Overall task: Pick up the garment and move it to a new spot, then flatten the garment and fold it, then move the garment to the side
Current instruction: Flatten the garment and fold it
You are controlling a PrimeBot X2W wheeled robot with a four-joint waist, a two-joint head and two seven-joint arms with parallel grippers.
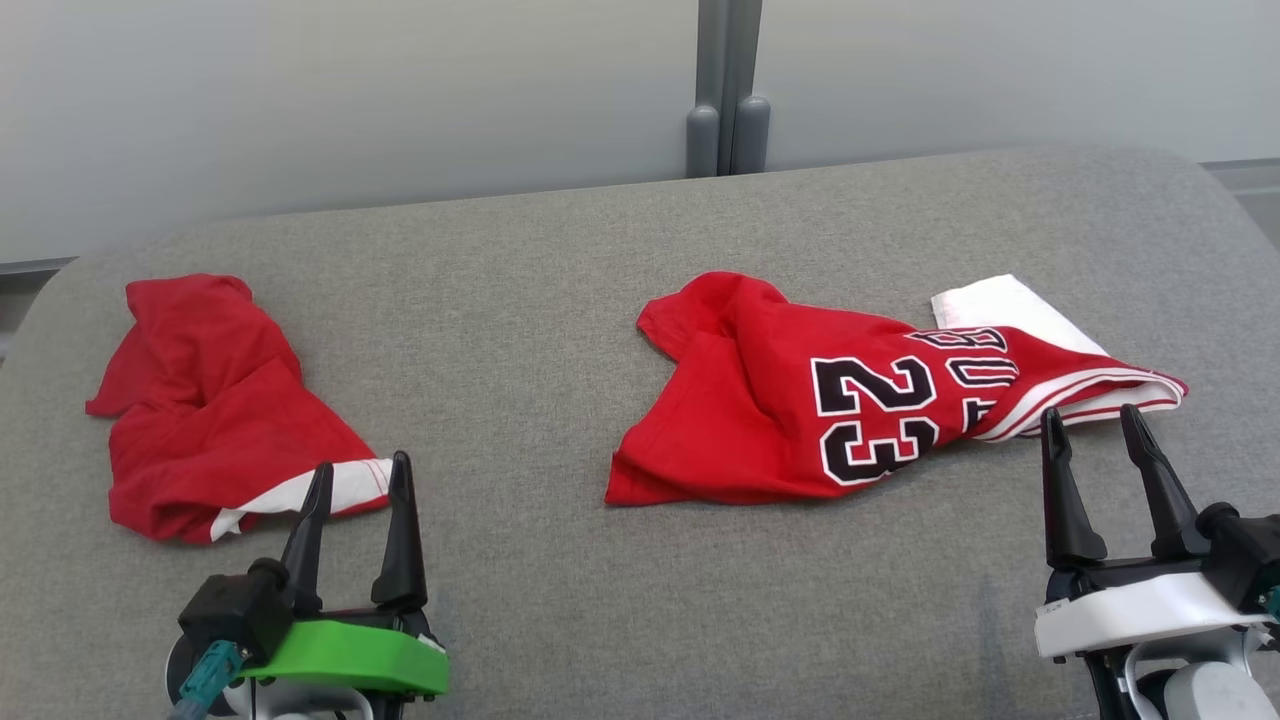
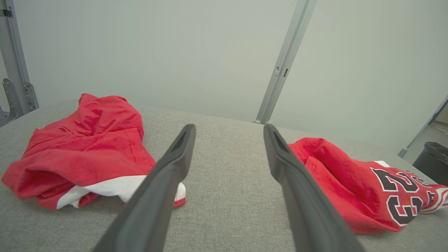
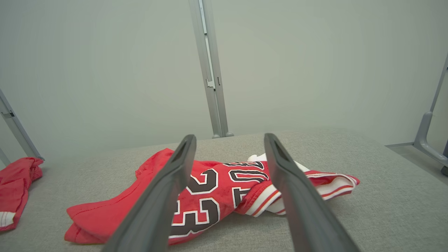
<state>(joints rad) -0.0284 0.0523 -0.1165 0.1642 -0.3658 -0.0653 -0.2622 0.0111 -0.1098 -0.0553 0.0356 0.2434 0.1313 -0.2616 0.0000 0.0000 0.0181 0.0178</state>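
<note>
Two crumpled red garments lie on the grey fabric-covered table (image 1: 560, 300). A red jersey (image 1: 780, 400) (image 2: 350, 182) (image 3: 115, 210) with a black "23" and white-striped trim lies right of centre, a white part showing behind it. A plain red garment (image 1: 210, 420) (image 2: 84, 140) (image 3: 15, 182) with a white band is bunched at the left. My left gripper (image 1: 361, 463) (image 2: 229, 126) stands open just in front of the plain garment's white band, holding nothing. Just short of the jersey's striped edge, my right gripper (image 1: 1088, 410) (image 3: 229, 135) is open and empty too.
A pale wall with a grey post (image 1: 728, 90) runs behind the table's far edge. A black bin (image 2: 432, 157) stands on the floor beyond the table's right end. Bare grey surface lies between the two garments and along the near edge.
</note>
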